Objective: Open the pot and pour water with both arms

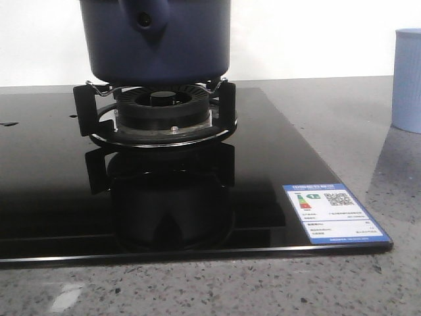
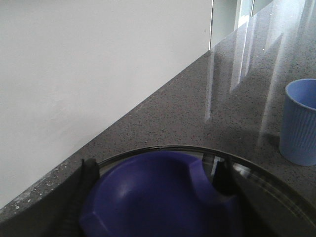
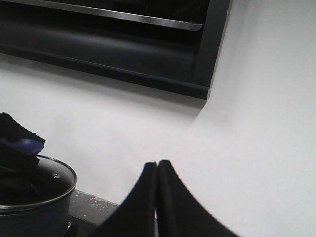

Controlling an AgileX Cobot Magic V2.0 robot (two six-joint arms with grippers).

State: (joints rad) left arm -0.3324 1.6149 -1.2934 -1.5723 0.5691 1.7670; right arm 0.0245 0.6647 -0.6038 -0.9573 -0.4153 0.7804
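The dark navy-blue pot [image 1: 154, 39] stands on the gas burner [image 1: 161, 112], its stubby handle with a hole [image 1: 145, 20] facing me. In the left wrist view my left gripper [image 2: 155, 169] straddles the blue lid knob [image 2: 148, 202], with a finger [image 2: 81, 190] pressed against each side of it. The glass lid [image 2: 276, 185] sits on the pot. In the right wrist view my right gripper [image 3: 157, 165] is shut and empty, up in front of the white wall and off to the side of the pot [image 3: 34, 207]. Neither gripper shows in the front view.
A pale blue ribbed cup [image 1: 408, 79] stands on the grey counter to the right of the black glass cooktop [image 1: 276, 164]; it also shows in the left wrist view [image 2: 300, 123]. A dark range hood [image 3: 123, 44] hangs on the wall above.
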